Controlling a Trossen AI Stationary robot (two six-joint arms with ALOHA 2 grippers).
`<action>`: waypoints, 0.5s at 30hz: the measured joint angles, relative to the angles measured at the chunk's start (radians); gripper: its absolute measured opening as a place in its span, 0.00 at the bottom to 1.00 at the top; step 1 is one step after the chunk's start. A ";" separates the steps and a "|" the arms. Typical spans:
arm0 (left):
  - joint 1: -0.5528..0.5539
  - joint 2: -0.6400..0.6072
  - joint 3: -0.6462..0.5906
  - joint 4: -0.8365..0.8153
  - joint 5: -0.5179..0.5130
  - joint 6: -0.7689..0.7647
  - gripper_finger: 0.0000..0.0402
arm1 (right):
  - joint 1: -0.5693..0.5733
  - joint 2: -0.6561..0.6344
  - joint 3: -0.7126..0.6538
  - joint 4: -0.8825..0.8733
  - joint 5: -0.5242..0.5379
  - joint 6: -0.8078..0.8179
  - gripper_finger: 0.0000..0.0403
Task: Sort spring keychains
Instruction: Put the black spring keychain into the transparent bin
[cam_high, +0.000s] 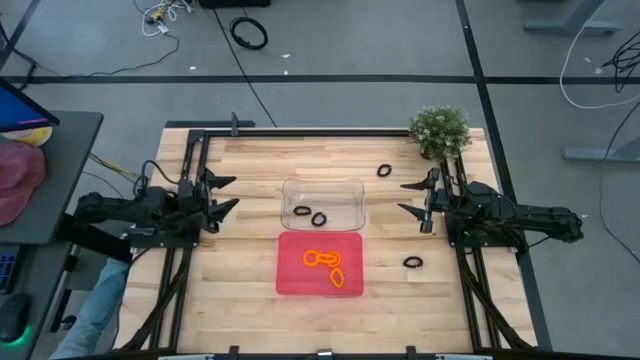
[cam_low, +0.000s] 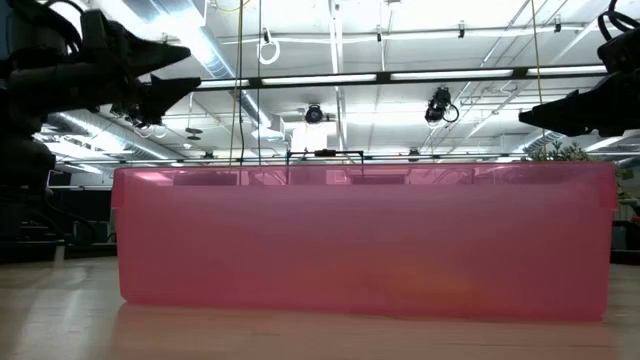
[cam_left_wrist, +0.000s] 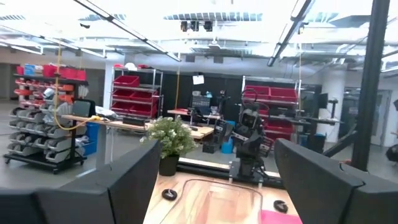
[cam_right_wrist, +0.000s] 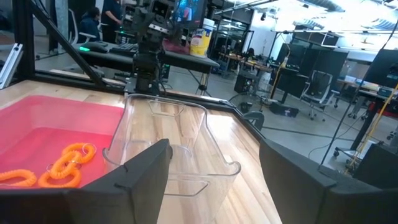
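Note:
Several orange spring keychains (cam_high: 325, 262) lie in the red tray (cam_high: 290, 280), and they show again as orange spring keychains (cam_right_wrist: 62, 165) in the right wrist view. Two black keychains (cam_high: 310, 214) lie in the clear tray (cam_high: 345, 185). One black keychain (cam_high: 385, 170) rests on the table near the plant, another black keychain (cam_high: 414, 262) right of the red tray. My left gripper (cam_high: 226, 195) hovers open left of the clear tray. My right gripper (cam_high: 409, 197) hovers open right of it. Both are raised above the table.
A small potted plant (cam_high: 440, 130) stands at the far right of the table. In the low view the red tray's wall (cam_low: 360, 240) blocks most of the table. Bare wood lies to the left of the trays and along the near edge.

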 joint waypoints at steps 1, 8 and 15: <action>0.000 0.000 -0.018 0.023 -0.005 0.009 0.80 | 0.000 0.000 0.000 0.000 0.000 0.000 0.63; 0.000 0.004 -0.023 -0.080 0.000 0.051 0.80 | 0.000 0.000 0.000 0.000 0.000 0.000 0.63; 0.000 0.004 -0.023 -0.249 0.133 0.092 0.80 | 0.000 0.000 0.000 0.000 0.000 0.000 0.63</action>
